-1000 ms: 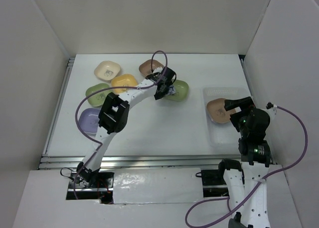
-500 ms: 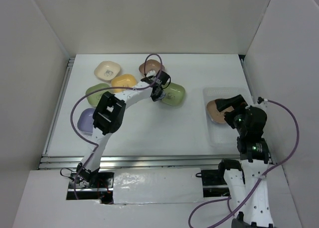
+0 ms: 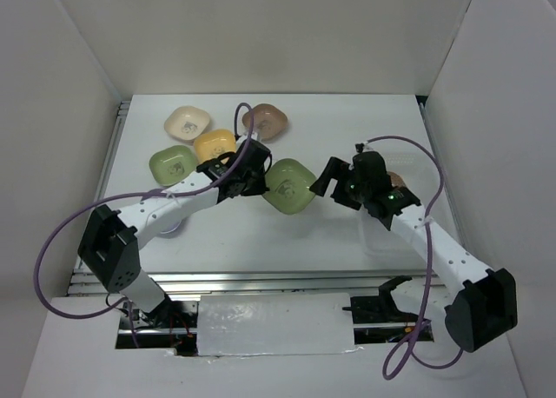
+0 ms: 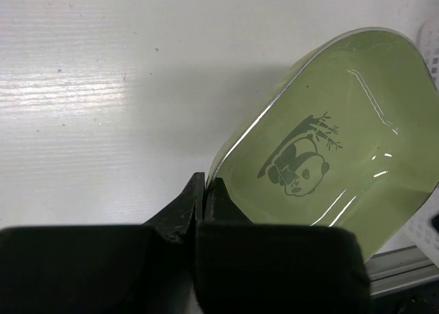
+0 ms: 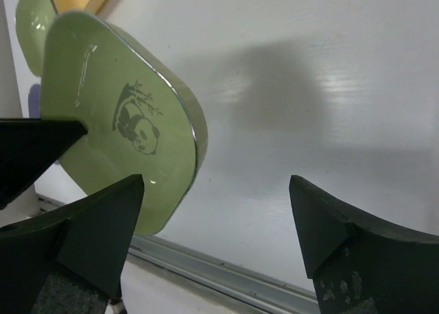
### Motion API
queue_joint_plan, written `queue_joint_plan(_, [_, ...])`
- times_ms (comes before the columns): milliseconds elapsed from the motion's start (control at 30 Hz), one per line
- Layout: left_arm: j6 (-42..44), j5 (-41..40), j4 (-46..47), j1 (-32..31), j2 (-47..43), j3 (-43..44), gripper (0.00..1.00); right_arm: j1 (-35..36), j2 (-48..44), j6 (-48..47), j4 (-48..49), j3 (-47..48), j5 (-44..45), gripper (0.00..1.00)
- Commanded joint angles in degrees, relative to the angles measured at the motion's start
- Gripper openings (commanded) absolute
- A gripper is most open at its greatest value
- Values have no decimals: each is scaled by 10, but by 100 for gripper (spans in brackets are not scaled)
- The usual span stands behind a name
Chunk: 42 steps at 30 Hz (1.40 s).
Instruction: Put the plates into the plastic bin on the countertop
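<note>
We hold the green panda plate tilted above the mid-countertop, with the left gripper clamped on its 9 o'clock rim, the right gripper spread wide at its 3 o'clock, and the plastic bin further toward 3 o'clock, largely under the right arm. We judge this thin edge pinch could let the plate pivot or slip if the right fingers nudge it off-centre. Wrist views show the rim pinch and the plate's shadow; the overhead also shows the bin and the other plates at 10 o'clock.
</note>
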Motion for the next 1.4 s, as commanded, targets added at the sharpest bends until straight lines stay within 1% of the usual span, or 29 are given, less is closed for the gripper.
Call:
queue_joint_plan(0, [16, 0, 21, -8, -20, -4, 0, 40, 26, 41, 45, 23, 32, 93])
queue_joint_plan(167, [16, -1, 14, -15, -34, 11, 0, 93, 84, 78, 55, 30, 51, 75])
queue_joint_plan(233, [15, 3, 23, -18, -49, 7, 0, 101, 90, 102, 70, 23, 51, 55])
queue_joint_plan(267, [13, 1, 23, -18, -54, 5, 0, 102, 88, 110, 78, 19, 68, 40])
queue_joint_plan(300, [12, -7, 19, -20, -60, 6, 4, 102, 77, 127, 81, 12, 82, 11])
queue_joint_plan(333, [12, -7, 15, -21, -63, 6, 21, 102, 77, 135, 82, 9, 82, 0])
queue_joint_plan(367, [6, -25, 6, -22, -67, 8, 48, 84, 64, 142, 79, 5, 82, 0])
queue_joint_plan(400, [-2, -41, -4, -23, -78, 7, 99, 68, 55, 144, 78, -3, 77, 0])
queue_joint_plan(500, [-25, -100, -51, -16, -113, -1, 99, -18, 10, 115, 41, -7, 83, 0])
queue_joint_plan(533, [-44, -116, -92, -10, -122, -1, 99, -43, -10, 99, 10, -4, 88, 0])
queue_joint_plan(567, [-65, -156, -136, 21, -149, -5, 99, -128, -24, 52, -19, 11, 85, 0])
queue_joint_plan(600, [-74, -156, -136, 21, -150, -5, 99, -129, -26, 51, -19, 11, 85, 0])
queue_joint_plan(633, [-86, -171, -170, 34, -170, -17, 99, -188, -28, 24, -41, 15, 77, 0])
queue_joint_plan(667, [-93, -172, -182, 66, -181, -26, 99, -210, -29, 14, -48, 18, 56, 0])
queue_joint_plan(733, [-91, -158, -184, 106, -219, -61, 99, -264, -29, 0, -58, 17, 40, 0])
queue_joint_plan(767, [-88, -143, -185, 148, -231, -74, 99, -303, -28, -1, -58, 8, 34, 0])
queue_joint_plan(833, [-81, -125, -186, 198, -266, -106, 99, -340, -22, 1, -48, -4, 8, 0])
queue_joint_plan(867, [-76, -112, -183, 248, -274, -116, 99, -355, -20, 1, -39, -21, -2, 0])
queue_joint_plan(900, [-59, -87, -179, 273, -284, -127, 99, -383, -18, 2, -33, -29, -22, 0])
queue_joint_plan(933, [-50, -75, -175, 297, -293, -146, 99, -393, -13, 2, -24, -35, -29, 0])
queue_joint_plan(967, [-30, -49, -171, 346, -305, -153, 99, -407, -10, 2, -20, -44, -34, 0])
queue_joint_plan(1033, [-15, -30, -169, 389, -308, -171, 99, -416, -5, 4, -9, -51, -40, 0])
queue_joint_plan(1067, [1, -24, -166, 431, -305, -178, 99, -419, -1, 5, -8, -57, -41, 0])
queue_joint_plan(1133, [16, 4, -158, 466, -295, -194, 99, -425, 3, 8, 1, -63, -52, 6])
queue_joint_plan(1167, [23, 18, -153, 495, -291, -200, 99, -427, 4, 7, 1, -65, -53, 12])
queue_joint_plan(1233, [38, 49, -146, 526, -284, -208, 99, -429, 6, 2, 0, -63, -70, 59])
queue_joint_plan(1300, [47, 57, -144, 536, -286, -209, 99, -424, -10, 0, -14, -55, -69, 76])
queue_joint_plan(1333, [48, 57, -146, 541, -289, -208, 99, -416, -18, -1, -19, -45, -63, 95])
queue_joint_plan(1367, [49, 55, -148, 543, -292, -207, 99, -412, -40, -1, -26, -38, -53, 100])
